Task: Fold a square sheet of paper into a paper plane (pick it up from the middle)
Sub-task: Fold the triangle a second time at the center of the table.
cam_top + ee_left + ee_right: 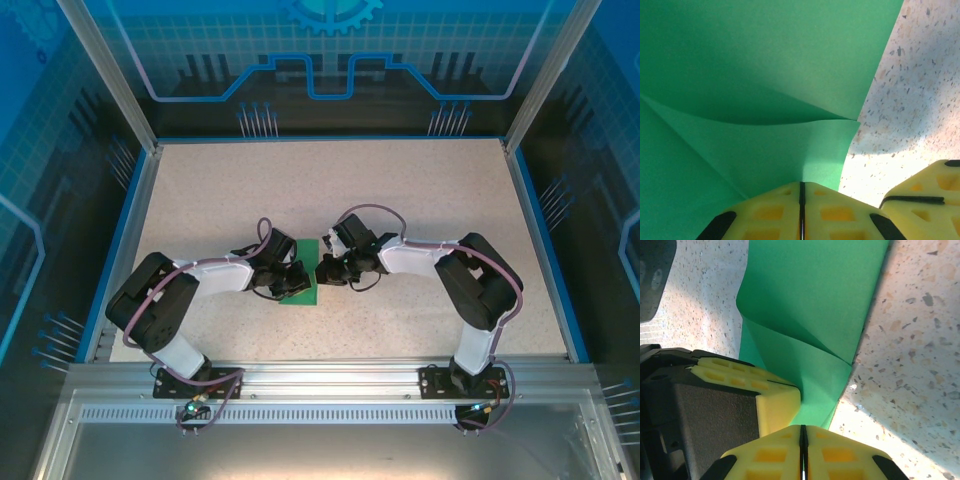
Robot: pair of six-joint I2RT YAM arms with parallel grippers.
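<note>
Evidently only the left tool (801,185) is on the square sheet of paper (765,75); an uneven pull could tear it.

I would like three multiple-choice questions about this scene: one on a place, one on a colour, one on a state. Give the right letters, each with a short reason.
1. Where on the table does the square sheet of paper lie?
A) the far left corner
B) the middle
C) at the right edge

2. What colour is it?
A) white
B) red
C) green

3. The fingers of the left gripper are:
A) pressed together
B) wide apart
C) around a cup

Answers: 1 B, the top view shows it mid-table. 2 C, it is green in every view. 3 A, only a thin dark line parts them.
</note>
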